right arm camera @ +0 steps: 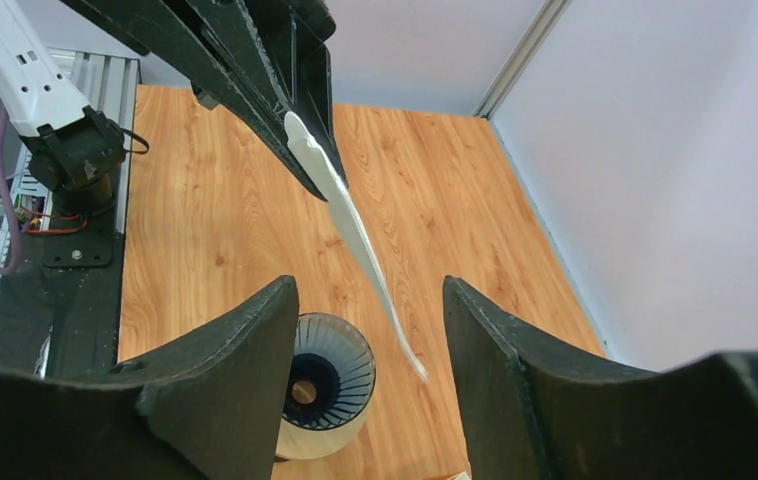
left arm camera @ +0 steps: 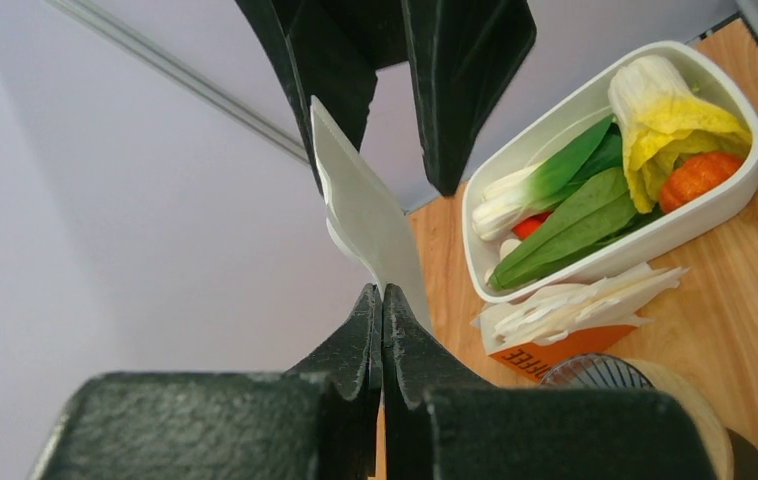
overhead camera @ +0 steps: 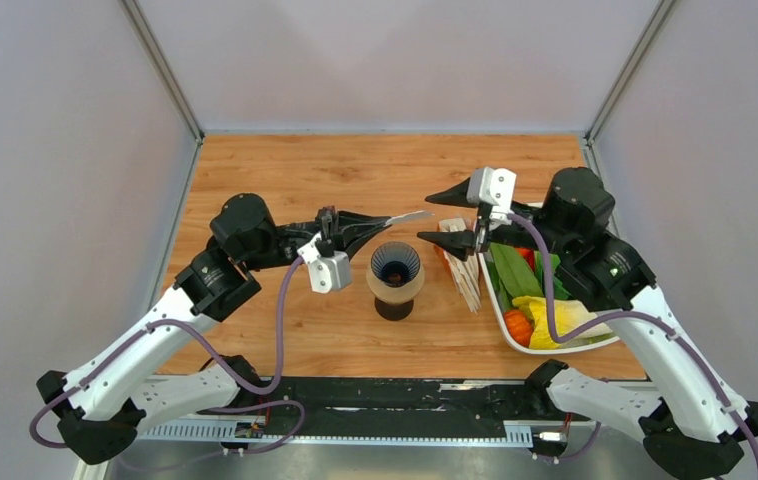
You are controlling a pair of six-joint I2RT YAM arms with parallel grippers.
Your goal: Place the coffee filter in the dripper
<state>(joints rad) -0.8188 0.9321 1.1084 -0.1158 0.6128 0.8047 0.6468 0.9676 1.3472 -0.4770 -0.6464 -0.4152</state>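
Pinching coffee filter (overhead camera: 408, 217), left tool (overhead camera: 381, 222), near dripper (overhead camera: 395, 266)

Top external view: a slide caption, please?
Left fingers hold a coffee filter near the dripper; right fingers stand open at the filter's tip.

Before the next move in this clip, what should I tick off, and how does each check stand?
1. Hold of the left gripper on the filter: ok, shut on its edge.
2. The right gripper open around the filter's free end: ok.
3. Filter spread into a cone: not ok, it is flat.
4. The dripper upright, mouth up: ok.
5. Filter centred over the dripper: not ok.
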